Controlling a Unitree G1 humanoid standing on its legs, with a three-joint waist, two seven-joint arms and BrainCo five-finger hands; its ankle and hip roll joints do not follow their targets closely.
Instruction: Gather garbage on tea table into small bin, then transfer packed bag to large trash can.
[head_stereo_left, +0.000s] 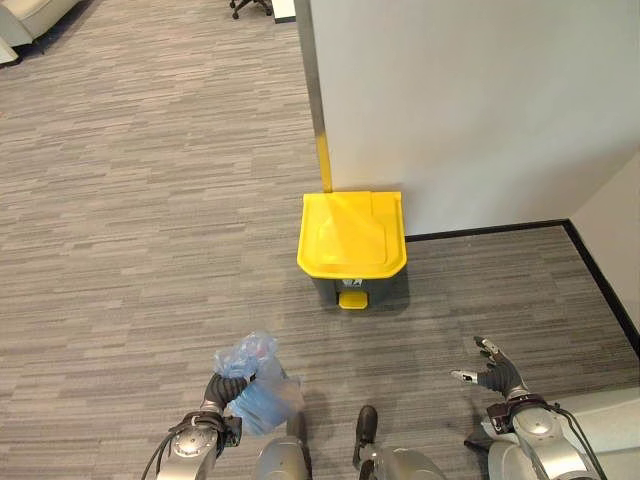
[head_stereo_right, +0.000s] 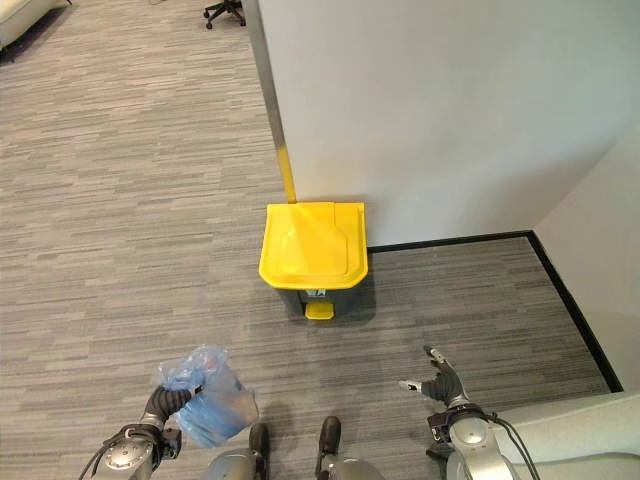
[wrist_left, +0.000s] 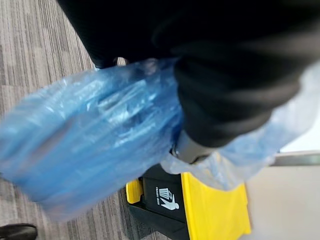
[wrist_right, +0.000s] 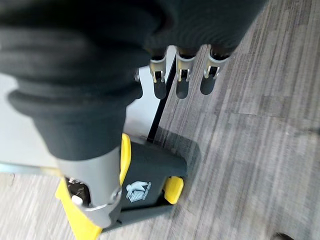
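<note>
A dark grey trash can with a closed yellow lid (head_stereo_left: 351, 234) and a yellow foot pedal (head_stereo_left: 352, 299) stands on the carpet against a white wall corner. My left hand (head_stereo_left: 228, 389) is at the lower left, shut on the gathered top of a blue plastic bag (head_stereo_left: 262, 397) that hangs off the floor. In the left wrist view the bag (wrist_left: 95, 140) bulges beside the hand, with the trash can (wrist_left: 195, 205) beyond it. My right hand (head_stereo_left: 497, 372) hovers at the lower right, open, fingers (wrist_right: 181, 80) straight and holding nothing, a short way right of the can (wrist_right: 145, 187).
A white wall (head_stereo_left: 470, 110) with a metal and yellow corner strip (head_stereo_left: 324, 160) rises behind the can. A black skirting (head_stereo_left: 600, 270) borders the recess on the right. Open grey carpet (head_stereo_left: 130, 220) spreads to the left, with a chair base (head_stereo_left: 250, 6) far off.
</note>
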